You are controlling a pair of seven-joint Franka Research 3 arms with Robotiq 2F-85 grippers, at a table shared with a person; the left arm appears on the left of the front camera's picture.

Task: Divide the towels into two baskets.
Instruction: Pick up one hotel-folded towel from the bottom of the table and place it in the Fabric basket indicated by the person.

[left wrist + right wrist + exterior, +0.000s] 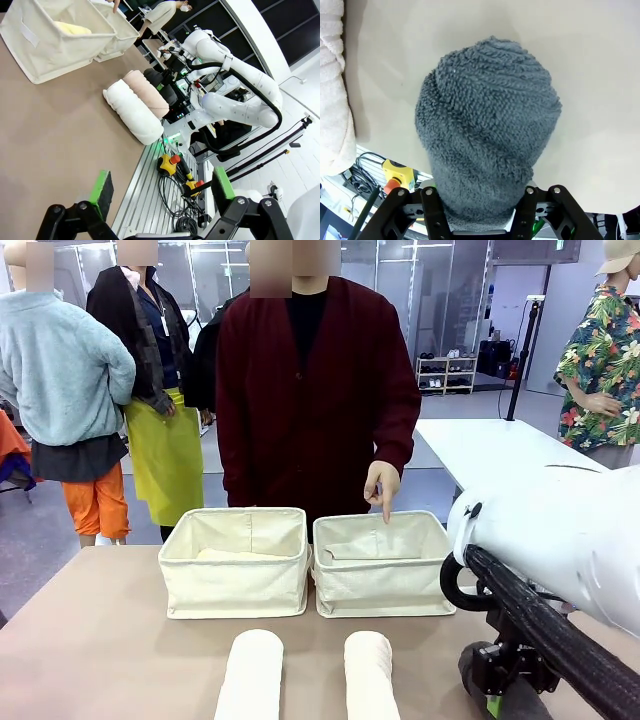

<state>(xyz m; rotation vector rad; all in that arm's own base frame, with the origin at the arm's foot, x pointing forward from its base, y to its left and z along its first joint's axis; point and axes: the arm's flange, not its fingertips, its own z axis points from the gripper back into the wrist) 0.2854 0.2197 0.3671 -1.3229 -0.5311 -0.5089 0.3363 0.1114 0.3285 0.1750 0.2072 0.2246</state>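
Note:
Two cream baskets stand side by side at mid-table, the left basket point(235, 575) and the right basket point(383, 580). A pale yellow towel point(240, 555) lies in the left one. The white towel point(250, 675) and the cream-pink towel point(372, 675) lie parallel on the table in front of them. My right gripper point(492, 680) is low at the front right, shut on the middle of the dark grey towel point(487, 130), which rests on the table. My left gripper point(162, 192) hangs open over the table, well short of the white towel point(132, 107).
A person in a dark red cardigan stands behind the baskets, and their hand point(383, 490) points a finger down into the right basket. My right arm's white link point(560, 530) rises over the front right corner. The table's near edge point(135, 170) lies close to the towels.

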